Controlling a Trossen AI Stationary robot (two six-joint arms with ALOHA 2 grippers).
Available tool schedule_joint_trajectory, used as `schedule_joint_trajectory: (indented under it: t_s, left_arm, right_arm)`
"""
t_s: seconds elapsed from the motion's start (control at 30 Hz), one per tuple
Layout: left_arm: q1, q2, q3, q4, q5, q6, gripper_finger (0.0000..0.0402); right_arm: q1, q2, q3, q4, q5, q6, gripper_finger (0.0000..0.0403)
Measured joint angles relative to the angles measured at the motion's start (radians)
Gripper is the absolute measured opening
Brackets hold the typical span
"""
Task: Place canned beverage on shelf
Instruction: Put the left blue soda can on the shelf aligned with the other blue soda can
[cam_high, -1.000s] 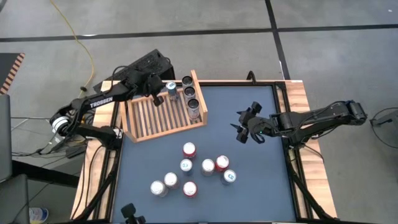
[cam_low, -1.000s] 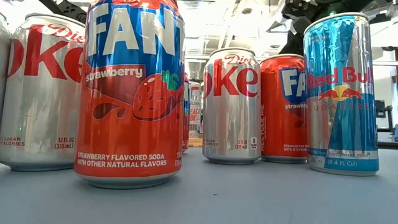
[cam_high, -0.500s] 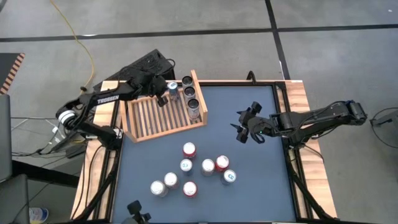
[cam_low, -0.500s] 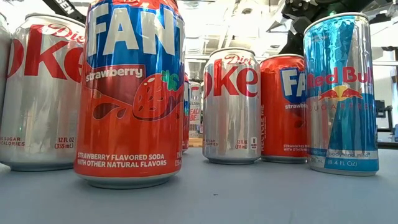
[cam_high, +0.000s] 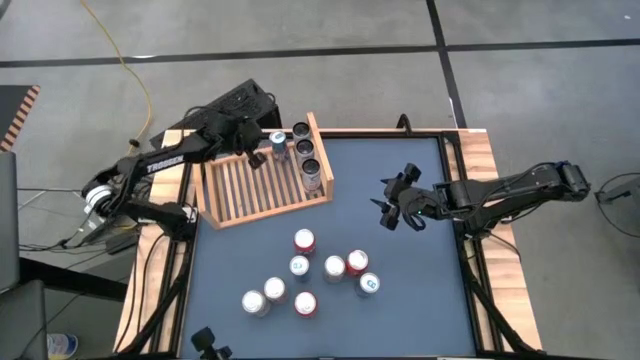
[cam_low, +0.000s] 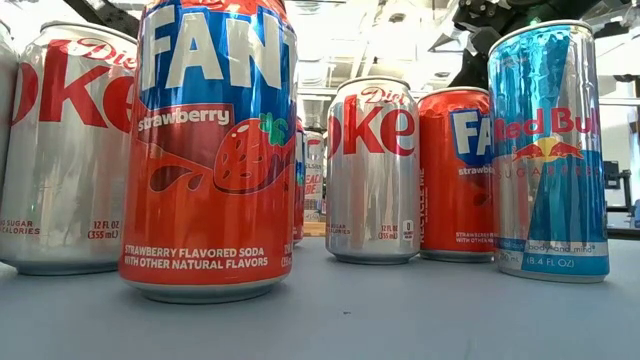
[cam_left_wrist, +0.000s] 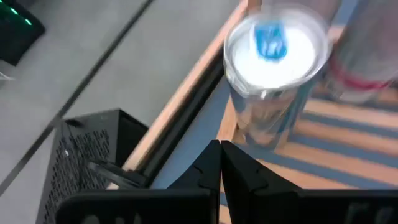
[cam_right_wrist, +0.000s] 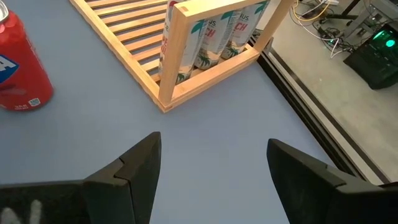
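Observation:
The light-wood slatted shelf (cam_high: 255, 190) lies at the table's far left. A silver can with a blue tab (cam_high: 276, 140) stands upright on its base on the slats by the far board; it also shows in the left wrist view (cam_left_wrist: 273, 62). Three more cans (cam_high: 307, 150) stand in a row along the shelf's right board. My left gripper (cam_high: 253, 156) is shut and empty over the shelf, just left of the blue-tab can (cam_left_wrist: 221, 152). My right gripper (cam_high: 393, 207) is open and empty over the table's far right (cam_right_wrist: 211, 168).
Several loose cans (cam_high: 300, 267) stand in a cluster on the blue mat near the front; up close in the low view are a Fanta (cam_low: 210, 150), Diet Cokes (cam_low: 372, 170) and a Red Bull (cam_low: 550, 150). A black ridged box (cam_high: 240, 100) sits beyond the shelf.
My left arm has swayed a little toward the can and back; its shut gripper stays beside the blue-tab can, which has not moved.

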Motion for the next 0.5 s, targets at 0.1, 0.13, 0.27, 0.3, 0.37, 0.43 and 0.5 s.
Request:
schedule_joint_trajectory:
  t_s: [0.1,0.13,0.27,0.3,0.37,0.43,0.5]
  left_arm:
    - [-0.012,-0.095,0.000,-0.044,0.044,-0.033,0.0000]
    - [-0.019,-0.130,0.000,-0.056,0.080,-0.042,0.0002]
    - [-0.081,-0.265,0.000,-0.101,0.320,-0.062,0.0024]
    - [-0.107,-0.296,0.000,-0.102,0.379,-0.079,0.0034]
    - [-0.174,-0.352,0.000,-0.103,0.474,-0.111,0.0059]
    - [-0.264,-0.396,0.000,-0.103,0.516,-0.142,0.0089]
    - [-0.374,-0.426,0.000,-0.103,0.512,-0.164,0.0121]
  right_arm:
    - [0.000,0.000,0.000,0.000,-0.026,0.000,0.0276]
    - [0.000,0.000,0.000,0.000,-0.045,0.000,0.0276]
    - [0.000,0.000,0.000,0.001,-0.098,0.000,0.0276]
    - [0.000,0.000,0.000,0.002,-0.105,0.000,0.0276]
    - [0.000,0.000,0.000,0.006,-0.107,0.000,0.0276]
    - [0.000,0.000,0.000,0.018,-0.108,0.000,0.0276]
    - [0.000,0.000,0.000,0.025,-0.108,0.000,0.0276]
